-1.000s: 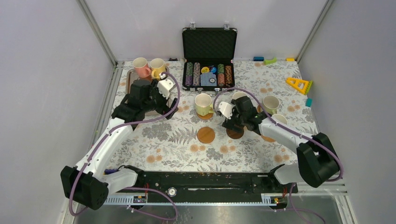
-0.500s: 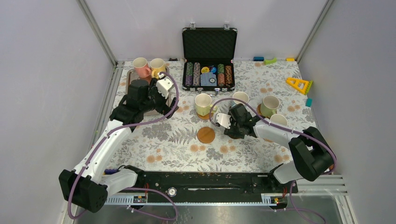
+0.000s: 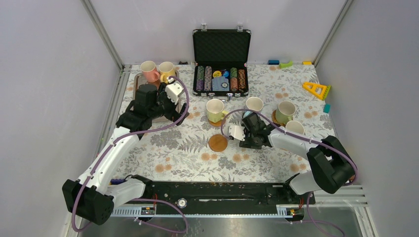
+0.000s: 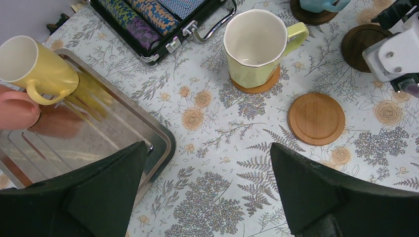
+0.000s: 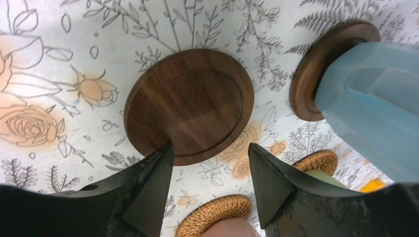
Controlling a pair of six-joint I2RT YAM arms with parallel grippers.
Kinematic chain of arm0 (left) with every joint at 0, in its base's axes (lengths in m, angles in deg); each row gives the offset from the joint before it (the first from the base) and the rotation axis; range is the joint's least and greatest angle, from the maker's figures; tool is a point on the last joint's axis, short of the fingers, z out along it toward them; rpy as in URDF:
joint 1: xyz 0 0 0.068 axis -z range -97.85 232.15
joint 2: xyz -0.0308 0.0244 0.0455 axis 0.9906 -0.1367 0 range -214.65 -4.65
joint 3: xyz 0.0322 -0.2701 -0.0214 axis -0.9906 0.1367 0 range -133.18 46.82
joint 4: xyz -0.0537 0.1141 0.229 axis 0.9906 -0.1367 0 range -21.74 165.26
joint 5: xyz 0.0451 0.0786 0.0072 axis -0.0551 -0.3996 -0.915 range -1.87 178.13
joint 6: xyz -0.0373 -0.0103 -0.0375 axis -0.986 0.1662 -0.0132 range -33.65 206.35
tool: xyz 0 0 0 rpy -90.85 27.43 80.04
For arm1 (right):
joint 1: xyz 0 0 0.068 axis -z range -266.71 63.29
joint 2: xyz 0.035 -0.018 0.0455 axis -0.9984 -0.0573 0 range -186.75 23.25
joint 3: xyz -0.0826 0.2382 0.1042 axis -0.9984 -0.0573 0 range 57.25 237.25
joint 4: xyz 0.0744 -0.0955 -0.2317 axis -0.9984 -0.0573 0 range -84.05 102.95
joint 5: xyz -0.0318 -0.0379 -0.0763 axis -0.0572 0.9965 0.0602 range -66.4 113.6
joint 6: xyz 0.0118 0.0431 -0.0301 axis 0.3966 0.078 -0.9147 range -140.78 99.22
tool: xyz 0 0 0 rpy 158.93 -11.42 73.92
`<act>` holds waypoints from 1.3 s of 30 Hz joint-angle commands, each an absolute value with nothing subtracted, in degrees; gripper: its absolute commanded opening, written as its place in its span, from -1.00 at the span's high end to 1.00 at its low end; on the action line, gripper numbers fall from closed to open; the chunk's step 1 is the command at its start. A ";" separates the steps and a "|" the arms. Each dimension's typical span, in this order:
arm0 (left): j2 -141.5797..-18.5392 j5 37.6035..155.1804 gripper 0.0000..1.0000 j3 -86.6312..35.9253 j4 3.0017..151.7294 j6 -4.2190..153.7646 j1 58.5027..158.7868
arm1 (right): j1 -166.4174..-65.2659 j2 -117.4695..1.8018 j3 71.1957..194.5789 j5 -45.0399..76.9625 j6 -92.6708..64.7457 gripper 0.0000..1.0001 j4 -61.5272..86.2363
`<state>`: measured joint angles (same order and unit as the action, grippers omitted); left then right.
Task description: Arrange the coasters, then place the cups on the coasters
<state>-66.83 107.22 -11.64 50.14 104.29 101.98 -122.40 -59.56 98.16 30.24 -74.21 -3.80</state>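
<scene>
Item: dark wood coaster (image 5: 190, 103), bare, lying flat on the floral tablecloth (image 5: 59, 59) mid-table, near the bare tan wood coaster (image 4: 316, 118) and to its right.
Shape: round disc with no long axis, so any line across the rim should serve.
Right gripper (image 5: 208, 147): low over the item, fingers partly drawn in, one tip at each side of the near rim. Most of the disc lies beyond the tips. Whether they pinch it cannot be told.
Neighbour: light blue mug (image 5: 365, 98) on a second dark coaster (image 5: 306, 74), just beside the item; probably the thing to avoid bumping.
Left gripper (image 4: 208, 148): spread wide and empty, above the tray (image 4: 163, 143) corner, well apart from the item.
Nearer arm: right.
Tray load: yellow mug (image 4: 34, 64) and pink mug (image 4: 15, 111), not yet on coasters.
</scene>
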 commanded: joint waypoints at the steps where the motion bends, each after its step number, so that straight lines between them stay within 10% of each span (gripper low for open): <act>1: -65.39 108.87 -0.97 -11.36 53.55 103.55 101.80 | -122.85 -57.92 96.31 30.73 -75.30 -0.29 -11.91; 8: -65.21 108.11 -0.98 -11.35 54.08 103.09 101.82 | -122.90 -55.64 98.16 29.17 -73.57 -0.30 -14.11; 18: -76.84 93.97 -0.97 -23.81 54.88 96.93 95.84 | -122.81 -41.17 115.07 33.23 -60.13 -0.86 -20.50; 39: -133.23 84.14 -0.98 -78.84 40.86 79.28 79.06 | -110.75 -29.21 106.31 7.57 -55.52 -1.00 -19.47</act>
